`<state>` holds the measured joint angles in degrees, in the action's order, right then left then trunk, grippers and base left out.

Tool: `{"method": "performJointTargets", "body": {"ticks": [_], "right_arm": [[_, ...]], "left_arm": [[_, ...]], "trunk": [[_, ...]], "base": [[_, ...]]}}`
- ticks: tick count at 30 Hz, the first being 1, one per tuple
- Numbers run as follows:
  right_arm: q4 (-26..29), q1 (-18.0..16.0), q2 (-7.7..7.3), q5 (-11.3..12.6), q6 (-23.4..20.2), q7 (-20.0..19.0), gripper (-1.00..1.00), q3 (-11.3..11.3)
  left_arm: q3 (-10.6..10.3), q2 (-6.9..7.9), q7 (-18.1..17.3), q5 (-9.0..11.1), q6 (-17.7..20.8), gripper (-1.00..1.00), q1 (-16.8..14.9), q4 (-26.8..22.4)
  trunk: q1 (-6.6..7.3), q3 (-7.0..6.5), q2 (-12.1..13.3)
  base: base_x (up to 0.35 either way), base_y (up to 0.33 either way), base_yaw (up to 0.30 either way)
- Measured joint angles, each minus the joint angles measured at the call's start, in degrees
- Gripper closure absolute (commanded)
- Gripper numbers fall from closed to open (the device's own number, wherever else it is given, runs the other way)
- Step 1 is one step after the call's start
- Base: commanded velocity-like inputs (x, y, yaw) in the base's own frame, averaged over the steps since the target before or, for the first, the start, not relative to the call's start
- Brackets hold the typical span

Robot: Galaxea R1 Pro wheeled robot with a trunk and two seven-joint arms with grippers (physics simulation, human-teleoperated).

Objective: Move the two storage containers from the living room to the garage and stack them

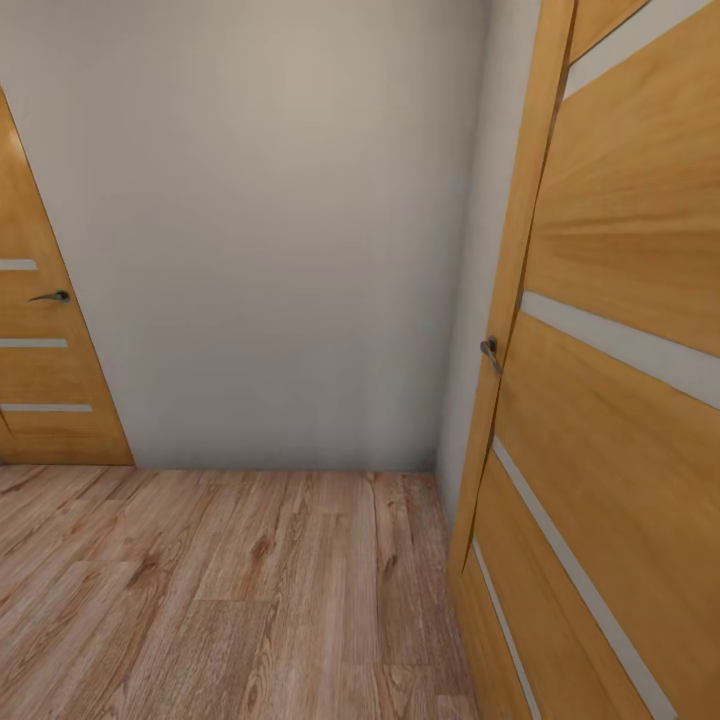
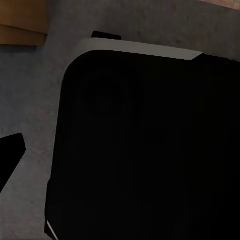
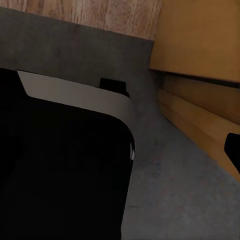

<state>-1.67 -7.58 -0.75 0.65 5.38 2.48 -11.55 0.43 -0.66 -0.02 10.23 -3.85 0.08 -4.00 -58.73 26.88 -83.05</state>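
Observation:
The two storage containers are out of view. In the left wrist view one dark fingertip [image 2: 11, 150] of my left gripper pokes in at the frame's edge, with nothing held beside it. In the right wrist view one dark fingertip [image 3: 233, 149] of my right gripper sits at the opposite edge, also bare. Both hang beside my black, white-trimmed base [image 2: 145, 145] [image 3: 60, 165], over the dark grey concrete floor [image 3: 175, 190]. The head view faces a plain white wall [image 1: 270, 230] above light wood planks [image 1: 220, 590].
An orange-wood door with pale stripes [image 1: 620, 400] stands open close on my right, its handle [image 1: 489, 350] at mid height. A second such door [image 1: 40, 370] is shut at the far left. Orange door edges [image 3: 200, 45] run close to the base on the concrete.

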Motion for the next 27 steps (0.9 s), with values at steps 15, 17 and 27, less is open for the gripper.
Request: {"method": "performJointTargets", "body": {"ticks": [15,17,27], "right_arm": [[0.0,0.0,0.03,-1.1,1.0,0.3,-1.0,-0.1],[0.0,0.0,0.03,-1.1,1.1,0.4,-1.0,-0.1],[0.0,0.0,0.03,-1.1,1.2,0.5,-1.0,-0.1]], "left_arm": [[0.0,-0.03,0.0,-0.1,0.0,-1.0,0.0,0.0],[0.0,-0.03,0.0,-0.1,0.0,-1.0,0.0,0.0],[-0.1,-0.03,0.0,-0.1,0.0,-1.0,0.0,0.0]], "trunk": [[0.0,0.0,0.0],[0.0,0.0,0.0],[0.0,0.0,0.0]], "base": [[0.0,0.0,0.0],[0.0,0.0,0.0],[0.0,0.0,0.172]]}}
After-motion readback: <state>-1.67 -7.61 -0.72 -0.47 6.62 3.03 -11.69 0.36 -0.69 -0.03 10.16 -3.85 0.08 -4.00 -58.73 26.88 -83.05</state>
